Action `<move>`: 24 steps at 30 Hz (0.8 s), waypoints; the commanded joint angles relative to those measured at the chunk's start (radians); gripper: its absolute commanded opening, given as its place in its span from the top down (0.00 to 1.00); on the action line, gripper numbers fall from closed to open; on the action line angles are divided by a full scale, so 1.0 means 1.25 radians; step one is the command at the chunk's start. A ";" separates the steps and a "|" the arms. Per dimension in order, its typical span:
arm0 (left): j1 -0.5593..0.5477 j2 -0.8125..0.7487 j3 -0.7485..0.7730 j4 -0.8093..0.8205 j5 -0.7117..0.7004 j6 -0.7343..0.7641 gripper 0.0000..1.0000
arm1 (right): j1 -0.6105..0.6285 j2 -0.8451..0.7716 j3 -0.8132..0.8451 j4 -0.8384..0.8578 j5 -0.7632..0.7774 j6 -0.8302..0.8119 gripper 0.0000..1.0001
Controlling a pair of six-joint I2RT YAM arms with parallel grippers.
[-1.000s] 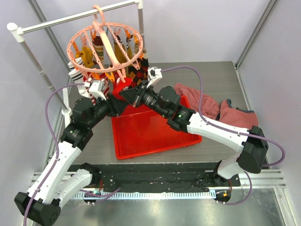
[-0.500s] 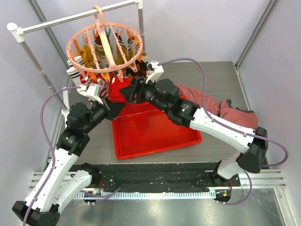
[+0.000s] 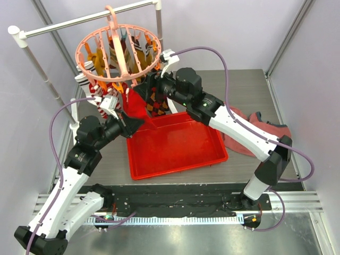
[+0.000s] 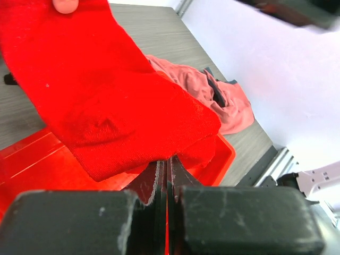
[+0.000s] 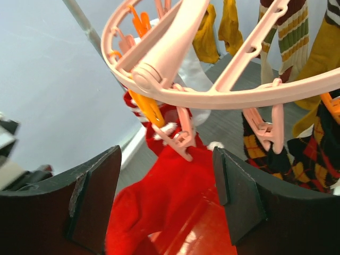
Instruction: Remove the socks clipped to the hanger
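- hanger (image 3: 121,53) hooked on the rail (image 3: 85,20), 11 o'clock of the tray (image 3: 175,154)
- cloth (image 3: 265,132) at the tray's 3 o'clock
- sock (image 4: 106,106) hangs off a peg (image 5: 180,141) over the tray's far-left corner
- left gripper (image 4: 167,170) pinches the sock's bottom end
- right gripper (image 5: 167,175) straddles that peg

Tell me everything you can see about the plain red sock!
The red sock is plain, bright, soft-looking knit fabric with no stripes. It hangs slanting from a pink peg on the hanger, its top end clipped there. The left claw is shut on its lower edge, pulling it taut above the red tray.
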 commanded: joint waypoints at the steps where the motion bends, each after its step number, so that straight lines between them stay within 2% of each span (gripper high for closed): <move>1: 0.001 -0.004 -0.006 0.051 0.058 -0.005 1.00 | -0.006 0.017 0.037 0.014 -0.098 -0.105 0.23; 9: 0.003 -0.001 -0.011 0.071 0.082 -0.013 1.00 | -0.007 0.062 0.070 0.032 -0.134 -0.112 0.23; 21: 0.001 -0.002 -0.012 0.074 0.094 -0.012 1.00 | -0.006 0.120 0.147 0.021 -0.086 -0.156 0.22; 24: 0.001 -0.003 -0.015 0.074 0.095 -0.012 1.00 | -0.006 0.122 0.152 0.022 -0.085 -0.162 0.25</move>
